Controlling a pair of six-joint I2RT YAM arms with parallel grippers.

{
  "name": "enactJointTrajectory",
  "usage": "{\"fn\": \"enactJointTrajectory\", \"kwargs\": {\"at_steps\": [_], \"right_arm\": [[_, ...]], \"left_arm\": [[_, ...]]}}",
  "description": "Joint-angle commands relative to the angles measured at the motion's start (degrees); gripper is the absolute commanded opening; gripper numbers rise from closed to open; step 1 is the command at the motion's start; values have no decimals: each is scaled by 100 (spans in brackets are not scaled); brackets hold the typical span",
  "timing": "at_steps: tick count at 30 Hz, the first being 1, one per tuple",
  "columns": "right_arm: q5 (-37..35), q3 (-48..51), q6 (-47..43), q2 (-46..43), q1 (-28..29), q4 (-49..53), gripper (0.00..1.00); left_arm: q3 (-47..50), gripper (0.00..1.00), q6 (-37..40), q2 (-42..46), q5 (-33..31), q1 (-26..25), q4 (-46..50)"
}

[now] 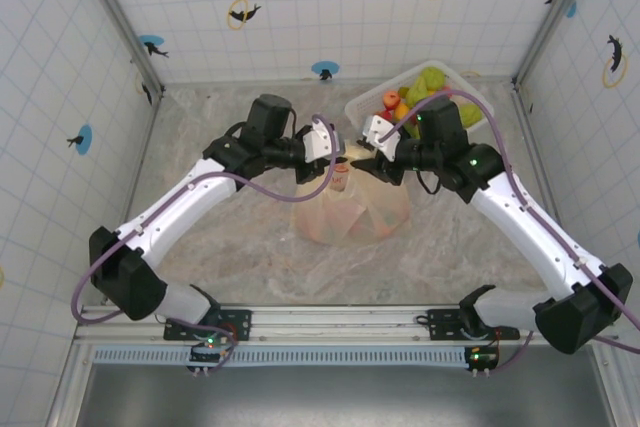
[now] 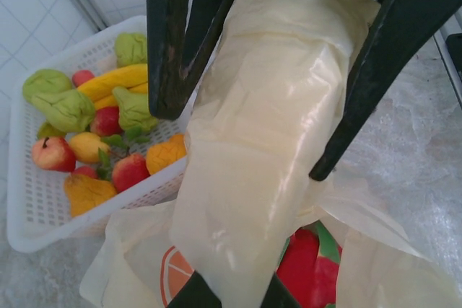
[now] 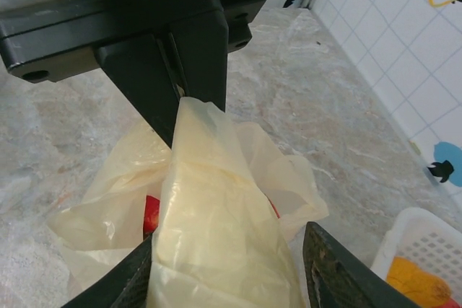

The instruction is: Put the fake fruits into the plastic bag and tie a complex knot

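**Handle strip bridged between the two wrists, right jaws not yet biting**

Tiled walls dotted with dolphin stickers box in a marbled worktop (image 1: 440, 247), and from my seat everything that matters is bunched at its middle. The plastic bag (image 1: 350, 212) slumps there in a cream heap with its orange-slice print showing, and both wrists meet just above its far edge. The white basket (image 2: 29, 207) sits just beyond the bag and holds a pile of fake fruits (image 2: 107, 120). Something red and green shows at the bag's mouth (image 2: 303, 265), but I cannot tell whether it is fruit or print.

The move turns on the handle strip (image 2: 267, 128). My left jaws are clamped tight on it, and I see that pinch in both wrist views. From there the strip's long axis runs straight across to the right wrist as a broad, flat band. My right jaws straddle it crosswise, one on each edge, standing partway apart. The film fills the gap between them without being bunched, so I judge they have no hold yet.

The strip lies squarely between the right jaws, so the right arm (image 1: 520, 217) is the one placed to act. It only needs to close on the band. The film is wide and slick, so an edge may fold out of the bite.
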State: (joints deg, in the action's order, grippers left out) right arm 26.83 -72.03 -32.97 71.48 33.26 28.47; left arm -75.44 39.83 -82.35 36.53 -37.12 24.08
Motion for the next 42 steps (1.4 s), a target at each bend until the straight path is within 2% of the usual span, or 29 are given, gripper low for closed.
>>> {"fn": "enactJointTrajectory", "kwargs": {"at_steps": [1,7,13,14,15,21,25,27,31,36,38,42], "right_arm": [[162,-112,30,158,-30,-148,49],[225,-61,124,241,4,-342,41],[135,77,206,244,58,-441,22],[104,121,236,213,56,-485,19],[72,158,260,177,57,-527,16],[-57,294,395,-27,52,-738,1],[-21,303,431,-54,52,-762,0],[-4,319,445,-62,58,-772,0],[-53,359,475,-112,89,-801,0],[-475,529,440,-224,226,-963,0],[-764,652,411,-274,301,-1113,0],[-1173,960,370,-402,418,-1516,0]], "left_arm": [[114,0,332,192,81,-15,-326],[125,0,317,184,73,-32,-386],[235,1,72,310,-30,-33,-658],[286,4,22,369,-75,-32,-720],[346,13,-39,438,-134,-38,-778],[907,47,-392,856,-796,-28,-826],[1145,52,-575,894,-1060,-23,-826],[1108,49,-690,795,-1312,-23,-814],[904,27,-757,594,-1613,-23,-799],[912,5,-782,681,-1183,-27,-930],[955,0,-840,749,-1035,-23,-1004],[901,0,-1023,824,-829,-23,-940]]}}
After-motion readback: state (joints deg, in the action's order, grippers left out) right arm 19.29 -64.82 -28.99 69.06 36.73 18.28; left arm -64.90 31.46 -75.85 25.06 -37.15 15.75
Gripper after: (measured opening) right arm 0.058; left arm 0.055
